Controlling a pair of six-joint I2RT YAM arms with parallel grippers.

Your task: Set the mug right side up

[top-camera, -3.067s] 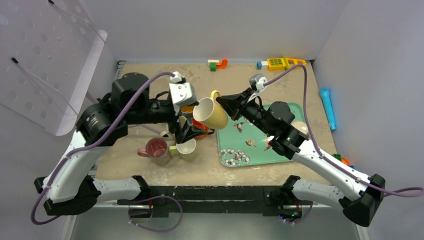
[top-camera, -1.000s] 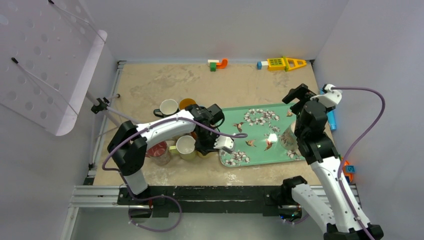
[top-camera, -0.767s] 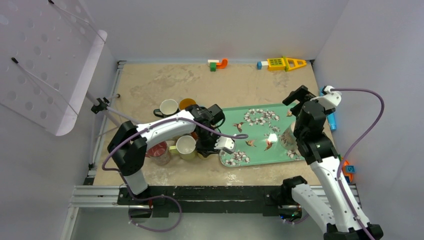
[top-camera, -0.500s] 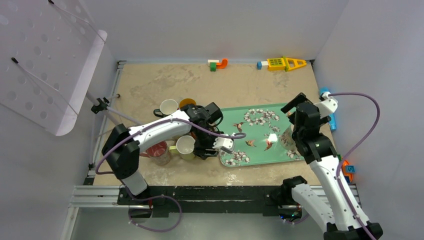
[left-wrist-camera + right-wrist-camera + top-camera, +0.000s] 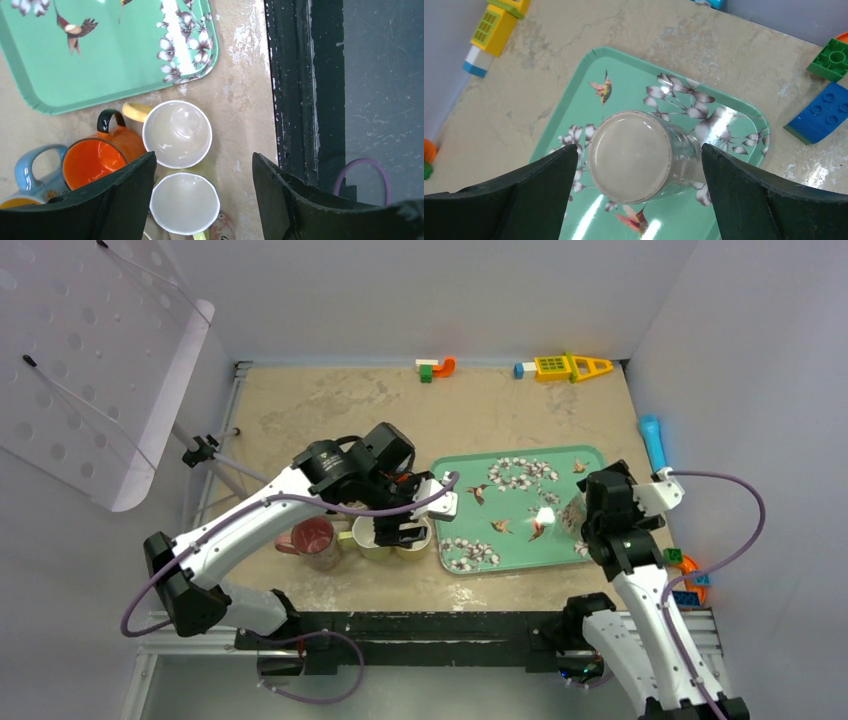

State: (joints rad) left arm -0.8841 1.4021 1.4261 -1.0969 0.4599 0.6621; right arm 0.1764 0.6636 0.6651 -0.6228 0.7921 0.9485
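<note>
The left gripper (image 5: 202, 162) hangs open and empty over the mug (image 5: 176, 134), which stands upright on the table (image 5: 240, 125) close beside an orange mug (image 5: 95, 160), just off the tray (image 5: 100, 65) corner, while the right gripper (image 5: 639, 150) gapes wide above an upside-down mug on the tray.

Mugs (image 5: 177, 134) clustered left of tray (image 5: 100, 65); upside-down mug on tray, right side.
</note>
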